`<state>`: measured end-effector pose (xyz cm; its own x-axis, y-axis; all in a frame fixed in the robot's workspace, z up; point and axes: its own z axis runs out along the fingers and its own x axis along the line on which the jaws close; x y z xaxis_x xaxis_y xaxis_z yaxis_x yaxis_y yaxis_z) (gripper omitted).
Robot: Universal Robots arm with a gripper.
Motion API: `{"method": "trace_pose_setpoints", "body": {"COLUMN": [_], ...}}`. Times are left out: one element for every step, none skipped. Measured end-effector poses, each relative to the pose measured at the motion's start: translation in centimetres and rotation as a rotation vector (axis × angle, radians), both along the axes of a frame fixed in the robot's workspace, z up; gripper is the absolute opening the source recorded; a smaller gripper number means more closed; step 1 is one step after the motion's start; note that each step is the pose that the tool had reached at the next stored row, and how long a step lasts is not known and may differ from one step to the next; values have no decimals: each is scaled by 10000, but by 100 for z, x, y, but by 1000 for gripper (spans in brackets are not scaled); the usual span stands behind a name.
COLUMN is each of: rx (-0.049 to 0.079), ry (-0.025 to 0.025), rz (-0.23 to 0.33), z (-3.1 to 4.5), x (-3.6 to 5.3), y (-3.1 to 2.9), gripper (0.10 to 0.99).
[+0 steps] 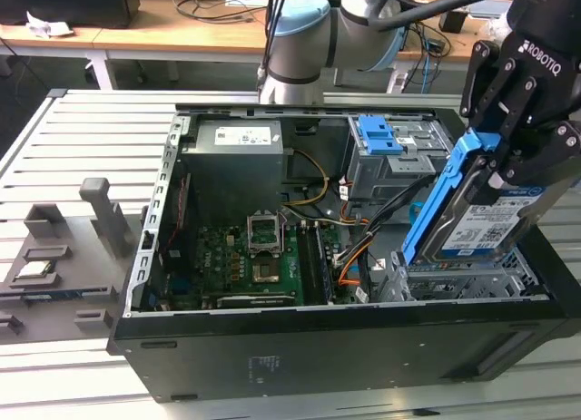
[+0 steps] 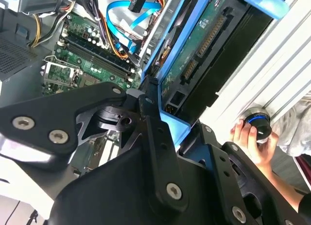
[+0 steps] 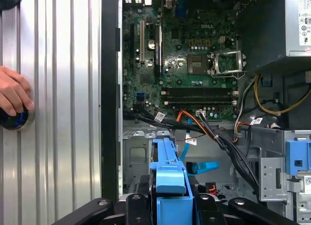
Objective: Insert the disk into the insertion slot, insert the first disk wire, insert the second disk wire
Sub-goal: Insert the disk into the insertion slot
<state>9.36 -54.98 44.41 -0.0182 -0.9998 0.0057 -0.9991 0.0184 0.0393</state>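
- Slatted metal table (image 1: 82, 139): an open computer case (image 1: 318, 352) is laid on its side on it, with the inside facing up.
- Robot arm (image 1: 304, 30): seen behind the case in the exterior view.
- Claw (image 1: 508, 157): clamped on the upper end of the disk (image 1: 477, 225), at the exterior view's right.
- Disk: held steeply tilted in its blue frame, label side up. Its lower end is close over the drive cage (image 1: 472, 279). Contact cannot be judged. It is not seated in the cage.
- Drive cage: silver, perforated, set in the corner of the case, beside the taller grey bay (image 1: 390, 157) with the blue latch.
- Motherboard (image 1: 245, 257): laid flat on the case floor, at the exterior view's left of the cage.
- Orange, red and black wire bundle (image 1: 349, 257): left loose between motherboard and cage. Its plug end cannot be made out.
- Light-blue flat cable (image 3: 203, 166): noted in the first wrist view, loose just beside the cage.
- A person's hand (image 3: 12, 94): rested on a blue-ringed knob (image 3: 12, 119) on the table, outside the case.
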Motion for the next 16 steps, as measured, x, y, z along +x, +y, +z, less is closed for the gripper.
{"method": "trace_pose_setpoints", "body": {"rx": [-1, -1, -2, -4, -5, -5, -7, -9, -10, -10, -12, -12, -13, -15, -14, -19], "ry": [0, 0, -1, 0, 0, 0, 0, 0, 0, 0, 0, 0, 0, 0, 0, 0], "rz": [2, 2, 2, 0, 1, 1, 1, 1, 0, 1, 0, 1, 0, 1, 1, 1], "z": [-15, -43, -57, -72, -103, -132, -155, -186, -198, -212, -234, -250, -261, -279, -294, -321], "x": [-1, -2, -2, -3, -3, -3, -3, -3, -3, -3, -3, -3, -3, -3, -3, -3], "y": [0, 0, 0, 0, 0, 0, 0, 0, 0, 0, 0, 0, 0, 0, 0, 0], "gripper": [369, 369, 369, 369, 369, 369, 369, 369, 369, 369, 369, 369, 369, 369, 369, 369]}}
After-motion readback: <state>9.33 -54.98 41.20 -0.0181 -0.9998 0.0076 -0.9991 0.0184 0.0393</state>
